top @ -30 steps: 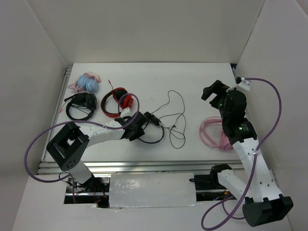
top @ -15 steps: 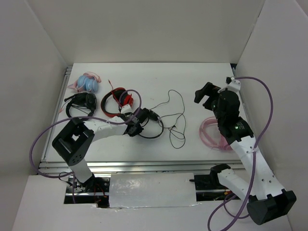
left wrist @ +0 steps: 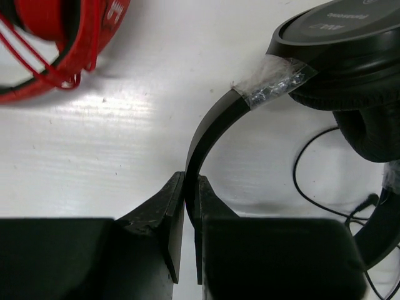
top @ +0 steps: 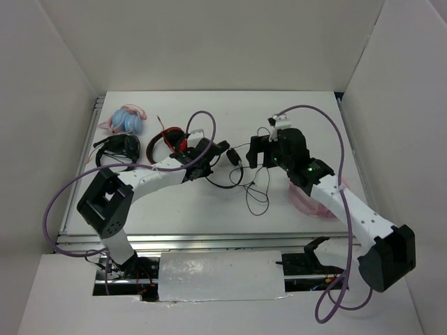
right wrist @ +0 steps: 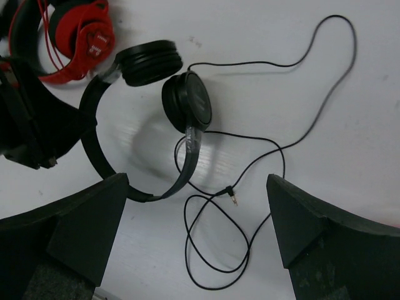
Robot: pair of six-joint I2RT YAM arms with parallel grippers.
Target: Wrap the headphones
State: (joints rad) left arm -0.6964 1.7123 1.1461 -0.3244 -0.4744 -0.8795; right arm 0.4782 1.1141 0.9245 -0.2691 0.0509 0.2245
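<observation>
Headphones point(right wrist: 153, 62): all black, on the worktop point(top: 209, 206) just right of the red-and-black headphones point(top: 171, 143), close to them but apart. The two earcups sit next to each other at the end farther from the arm bases. The thin headband curves away from the red pair's side toward the near edge. There is a patch of clear tape point(left wrist: 269, 81) on the band where it meets an earcup.

Cable point(right wrist: 312, 94): long, thin and black, lying in loose open loops on the worktop on the side of the headphones away from the red pair. Its plug point(right wrist: 232, 199) lies free among the loops.

Left hand point(left wrist: 189, 181): fingers pressed together on the headband at mid-arc, the band pinched edge-on between them. It sits just right of the red pair.

Right hand point(right wrist: 197, 178): fingers wide apart and gripping nothing. It hangs over the cable loops, beyond the black headphones from the red pair.

Also on the worktop:
- A bulkier black headset point(top: 117, 152), just left of the red pair.
- A pink-and-blue item point(top: 127, 120), farther left and toward the back.
- A pink cable coil point(top: 302, 197), well right of the red pair and partly under the right arm.
</observation>
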